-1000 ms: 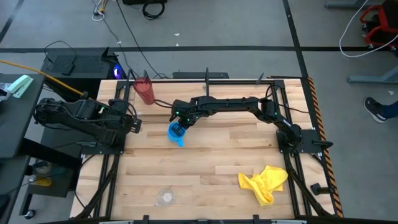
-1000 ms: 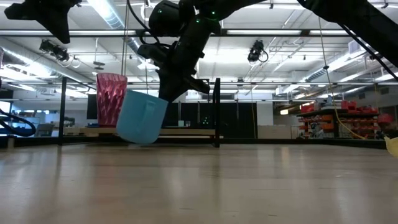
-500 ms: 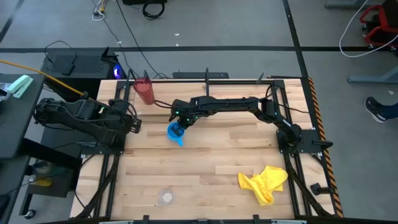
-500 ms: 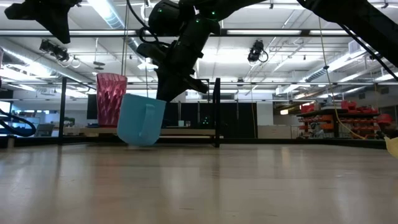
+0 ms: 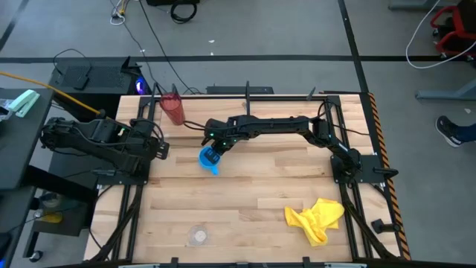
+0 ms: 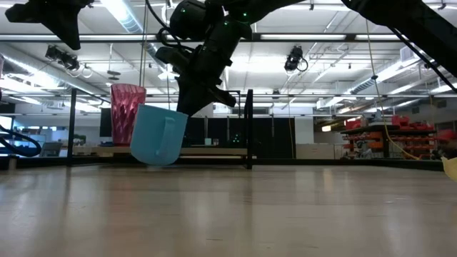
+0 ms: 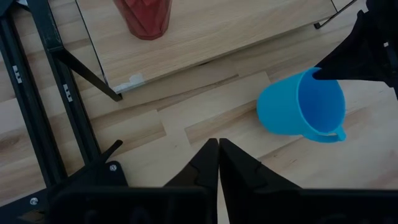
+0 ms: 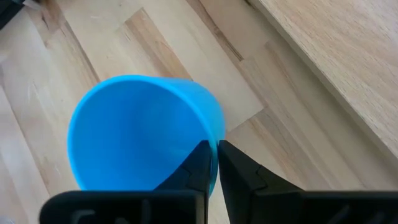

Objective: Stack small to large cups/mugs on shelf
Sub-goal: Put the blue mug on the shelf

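From above, your right gripper (image 5: 213, 150) pinched the blue cup (image 5: 209, 158) by its rim, near the shelf (image 5: 245, 94) holding the red tumbler (image 5: 173, 109). At table height, the cup (image 6: 158, 135) hung tilted. Your left gripper (image 7: 219, 149) was closed, empty.

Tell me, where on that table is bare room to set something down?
Bare wood lies between the clear cup and the yellow cloth, and across the table's middle. It's crowded at the back left: red tumbler, shelf, and right pincer gripping the blue cup.
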You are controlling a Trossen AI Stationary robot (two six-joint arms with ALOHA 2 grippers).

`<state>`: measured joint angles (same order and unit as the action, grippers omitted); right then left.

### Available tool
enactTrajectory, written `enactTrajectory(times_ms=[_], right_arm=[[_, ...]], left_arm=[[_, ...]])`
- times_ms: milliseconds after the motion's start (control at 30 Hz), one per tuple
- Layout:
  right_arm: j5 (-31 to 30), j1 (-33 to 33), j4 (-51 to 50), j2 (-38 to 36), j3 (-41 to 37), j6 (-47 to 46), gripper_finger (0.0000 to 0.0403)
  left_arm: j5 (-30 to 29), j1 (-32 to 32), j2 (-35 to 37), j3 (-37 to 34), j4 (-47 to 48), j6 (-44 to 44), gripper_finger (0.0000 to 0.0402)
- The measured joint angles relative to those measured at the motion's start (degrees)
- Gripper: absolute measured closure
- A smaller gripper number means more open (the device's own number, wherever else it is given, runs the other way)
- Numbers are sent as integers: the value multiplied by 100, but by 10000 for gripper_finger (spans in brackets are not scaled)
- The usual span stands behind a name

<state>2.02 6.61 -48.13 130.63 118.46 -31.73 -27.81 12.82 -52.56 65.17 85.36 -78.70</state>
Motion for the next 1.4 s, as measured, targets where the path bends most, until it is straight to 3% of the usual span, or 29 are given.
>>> enactTrajectory(times_ms=[367, 1100, 1400], right_arm=[[10, 2, 43, -2, -641, -107, 333], [65, -11, 385, -37, -431, -43, 280], [64, -13, 326, -657, -427, 251, 276]], left_arm=[[2, 1, -2, 2, -2, 0, 375], [-9, 0, -2, 1, 0, -2, 382], [-23, 1, -48, 2, 0, -11, 375]])
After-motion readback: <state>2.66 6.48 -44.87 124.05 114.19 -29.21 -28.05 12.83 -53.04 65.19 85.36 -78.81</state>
